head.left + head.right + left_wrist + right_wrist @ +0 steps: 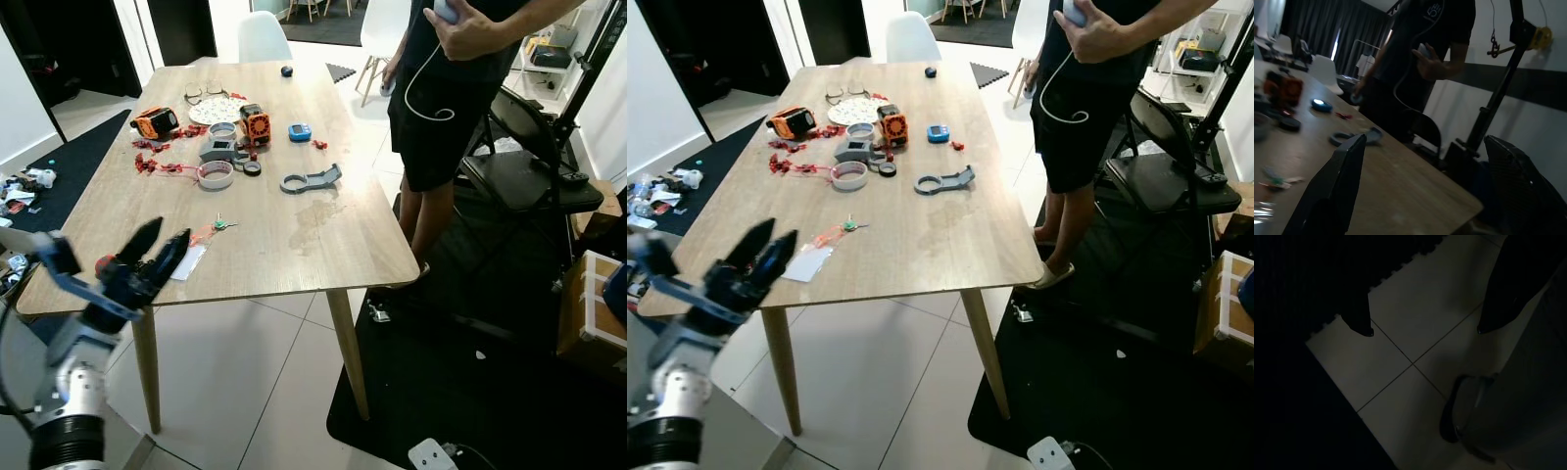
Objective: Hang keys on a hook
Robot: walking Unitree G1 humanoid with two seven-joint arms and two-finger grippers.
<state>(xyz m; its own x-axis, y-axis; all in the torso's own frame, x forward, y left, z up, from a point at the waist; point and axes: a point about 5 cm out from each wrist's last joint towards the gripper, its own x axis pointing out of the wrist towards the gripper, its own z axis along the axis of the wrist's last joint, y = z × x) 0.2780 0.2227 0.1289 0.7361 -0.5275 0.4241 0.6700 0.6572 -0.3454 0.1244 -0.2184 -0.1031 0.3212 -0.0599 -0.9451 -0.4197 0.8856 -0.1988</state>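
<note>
While left end effector (157,245) hovers spread and empty at lower left of frame, over near edge of surface (323,230), keys (214,227) lie just beyond fingertips, up and right, long axis toward upper right. Left arm nearer. Right end effector (1422,330) spread, idle over floor. No readable writing; hook not made out.
</note>
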